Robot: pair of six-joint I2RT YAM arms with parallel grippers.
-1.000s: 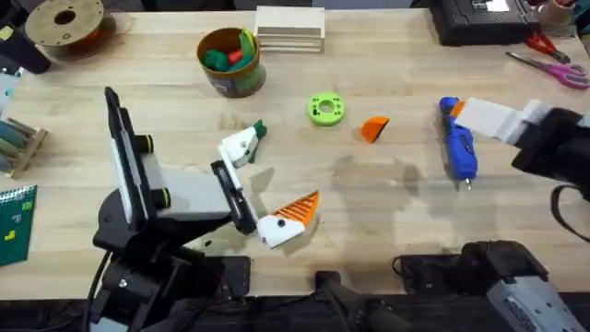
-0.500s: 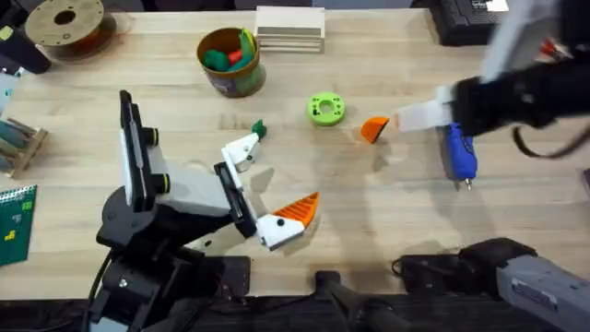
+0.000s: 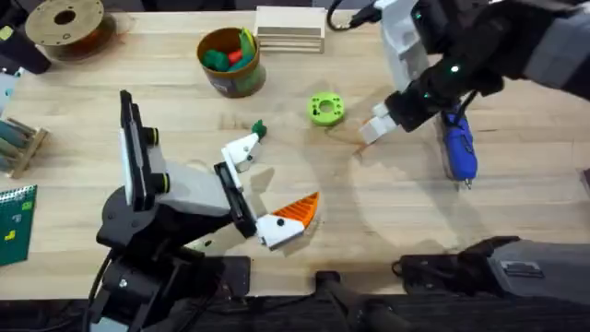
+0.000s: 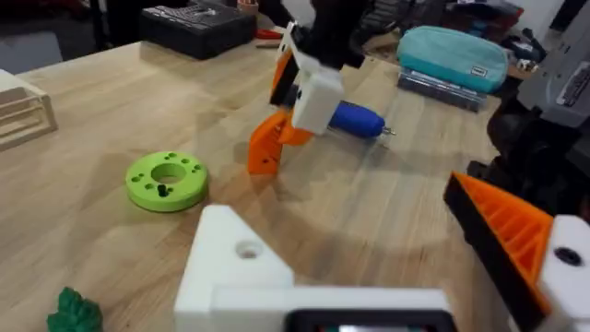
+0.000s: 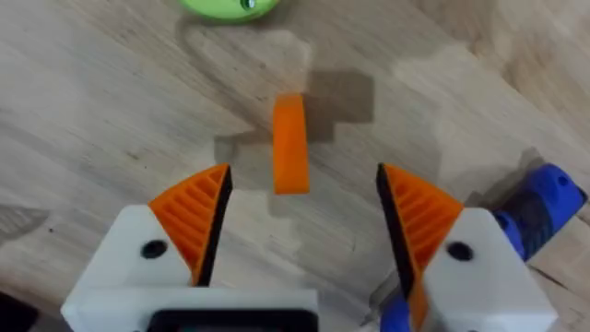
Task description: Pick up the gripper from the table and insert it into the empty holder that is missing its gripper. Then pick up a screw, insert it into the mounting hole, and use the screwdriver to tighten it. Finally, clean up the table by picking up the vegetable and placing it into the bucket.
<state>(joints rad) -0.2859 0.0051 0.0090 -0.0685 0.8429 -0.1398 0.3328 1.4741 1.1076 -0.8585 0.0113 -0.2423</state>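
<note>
We record the right arm reaching in over the far right of the surface [image 3: 516,212], its wrist bent steeply down so the right end effector [image 5: 302,214] hangs directly above the orange wedge. Its two orange ribbed pads [image 5: 195,214] stand wide apart, one to each side of the orange wedge, holding nothing. In the left wrist view we see the wedge lying on the wood just under that end effector's white block.

We note the screwdriver [image 3: 458,148] lying flat just beside the right wrist, bit pointing toward the arm bases. A bright green disc [image 3: 324,109] sits near the wedge, on its left.

We list the left arm folded low at the lower left, forearm raised, its left end effector [image 3: 263,189] spread wide and empty: the holder [image 3: 240,148] bare and white, the other finger carrying an orange pad.

The vegetable [image 3: 259,130] lies just beside the holder. The bucket [image 3: 230,78] stands farther back, with coloured items inside.
</note>
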